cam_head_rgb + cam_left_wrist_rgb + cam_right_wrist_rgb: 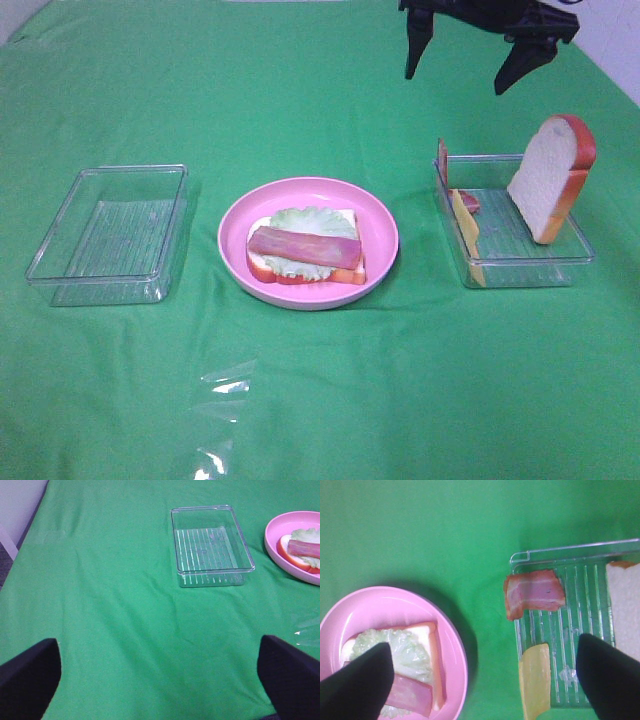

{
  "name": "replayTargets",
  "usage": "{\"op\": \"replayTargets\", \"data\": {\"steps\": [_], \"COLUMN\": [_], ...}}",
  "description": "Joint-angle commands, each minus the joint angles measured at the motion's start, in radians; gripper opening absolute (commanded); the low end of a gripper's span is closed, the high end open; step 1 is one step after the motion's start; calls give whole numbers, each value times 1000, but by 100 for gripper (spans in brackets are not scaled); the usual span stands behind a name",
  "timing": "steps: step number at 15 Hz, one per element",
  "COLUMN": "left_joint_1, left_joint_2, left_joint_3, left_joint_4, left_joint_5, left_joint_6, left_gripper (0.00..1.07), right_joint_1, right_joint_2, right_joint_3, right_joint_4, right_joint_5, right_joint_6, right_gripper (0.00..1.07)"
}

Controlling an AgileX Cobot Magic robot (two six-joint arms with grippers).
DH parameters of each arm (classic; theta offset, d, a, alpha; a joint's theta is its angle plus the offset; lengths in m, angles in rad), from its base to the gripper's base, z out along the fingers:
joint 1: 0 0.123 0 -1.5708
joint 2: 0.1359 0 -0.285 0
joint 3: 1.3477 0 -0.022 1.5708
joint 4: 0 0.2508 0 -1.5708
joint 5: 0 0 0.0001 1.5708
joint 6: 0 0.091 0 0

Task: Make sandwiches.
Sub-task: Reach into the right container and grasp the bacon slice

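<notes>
Bacon [304, 247] lies on lettuce [300, 220] and bread [300, 278] in the pink plate [380, 225]; left claw [157, 641] and right claw [455, 82] both gape wide open, each holding nothing.

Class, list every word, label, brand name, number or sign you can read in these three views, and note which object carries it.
None: no view shows any readable text.
The pink plate, the left tray, the right tray, the half-built sandwich, the bread slice and the green cloth are all unmarked.
The lines in the tray floors are moulded ridges, not writing.
</notes>
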Motion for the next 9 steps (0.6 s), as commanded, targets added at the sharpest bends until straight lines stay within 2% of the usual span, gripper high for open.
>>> {"op": "replayTargets", "data": {"steps": [1,9], "left_joint_1": [3,3], "left_joint_2": [-21,-21], "left_joint_3": [3,3], "left_joint_4": [-4,-4], "left_joint_5": [-16,-16], "left_joint_6": [-4,-4], "left_gripper": [100,100], "right_joint_1": [0,-20], "right_joint_2": [60,236], "right_joint_3": [-8,-9], "right_joint_4": [27,-8], "right_joint_5": [-5,-56], "right_joint_6": [-48,-67], "right_gripper": [95,94]}}
